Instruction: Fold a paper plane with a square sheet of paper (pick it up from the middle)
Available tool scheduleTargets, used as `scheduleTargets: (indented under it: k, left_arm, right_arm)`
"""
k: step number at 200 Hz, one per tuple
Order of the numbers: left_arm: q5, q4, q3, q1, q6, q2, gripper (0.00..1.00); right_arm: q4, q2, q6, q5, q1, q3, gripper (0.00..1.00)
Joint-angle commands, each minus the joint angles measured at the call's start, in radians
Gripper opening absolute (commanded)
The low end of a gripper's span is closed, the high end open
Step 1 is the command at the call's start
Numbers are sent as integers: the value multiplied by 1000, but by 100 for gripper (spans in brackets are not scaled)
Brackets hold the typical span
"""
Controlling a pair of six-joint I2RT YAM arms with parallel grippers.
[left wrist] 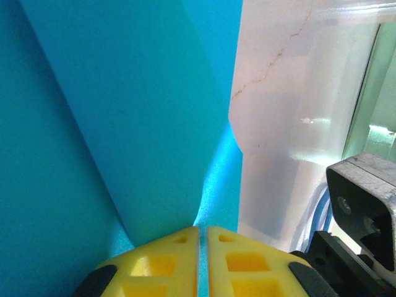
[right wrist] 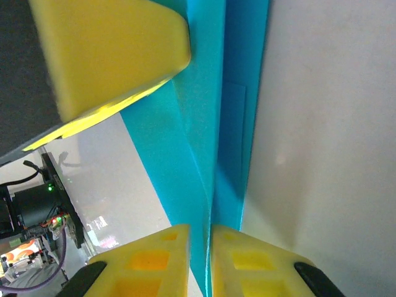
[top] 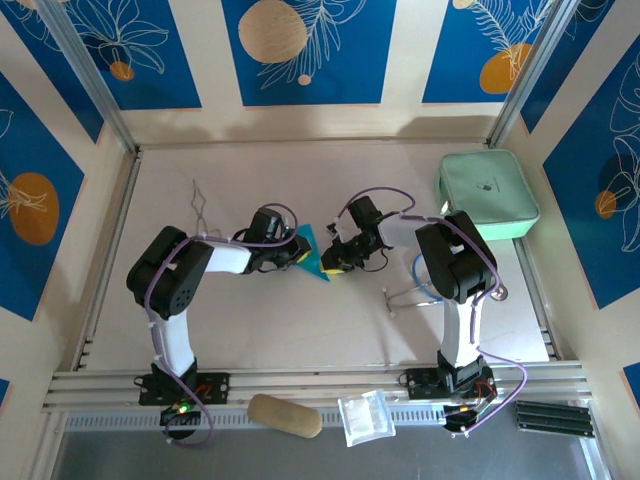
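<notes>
Teal paper (top: 314, 256) sits near the middle of the tabletop (top: 300, 330), held between both arms and already creased into a narrow pointed wedge of several layers, so the early folds look done. The left gripper (left wrist: 202, 234) is pinched tight on the folded paper, and the right gripper (right wrist: 200, 235) is clamped on the layered edge from the opposite side, close by. Probably a late crease in hand; views are too tight to tell whether wing folds remain, and it isn't a finished plane yet.
</notes>
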Motion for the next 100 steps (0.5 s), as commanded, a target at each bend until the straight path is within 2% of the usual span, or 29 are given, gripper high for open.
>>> scheduleTargets:
  k: [1,100]
  left_arm:
    - [18,10,9,7,18,6,12]
    - [19,14,3,6,12,-2,16]
  right_arm:
    - [-49,-33,5,-3,-5,-15,17]
    - [-61,-11,-2,19,-1,-37,13]
